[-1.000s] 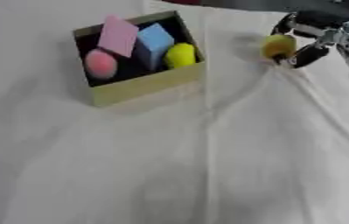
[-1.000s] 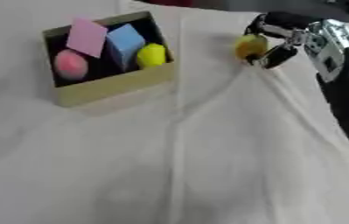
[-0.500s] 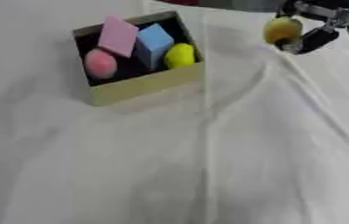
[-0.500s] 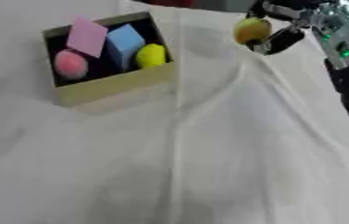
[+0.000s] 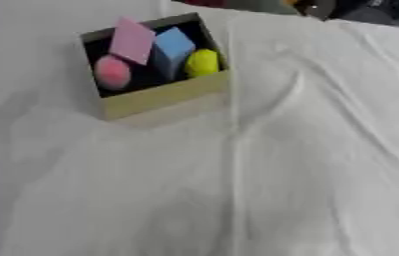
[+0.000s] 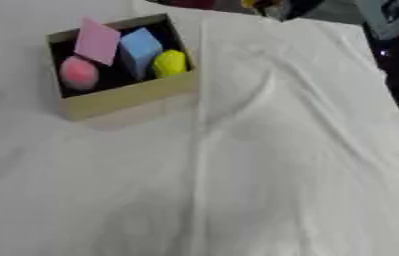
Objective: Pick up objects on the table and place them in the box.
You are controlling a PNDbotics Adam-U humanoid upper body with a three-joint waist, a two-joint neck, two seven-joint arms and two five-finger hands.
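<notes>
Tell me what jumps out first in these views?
The open cardboard box at upper left, holding a pink slab, a blue block, a yellow piece and a pink ball. Around it spreads wrinkled white cloth.

Matt cloth, cardboard and soft-looking shapes

A creased white tablecloth (image 5: 264, 165) with a matt woven look covers the table. The box (image 5: 163, 95) looks like plain tan cardboard, dull, dark inside. In it the pink block (image 5: 132, 40), blue block (image 5: 174, 44), yellow piece (image 5: 202, 62) and pink ball (image 5: 111, 71) look matt, foam-like.
</notes>
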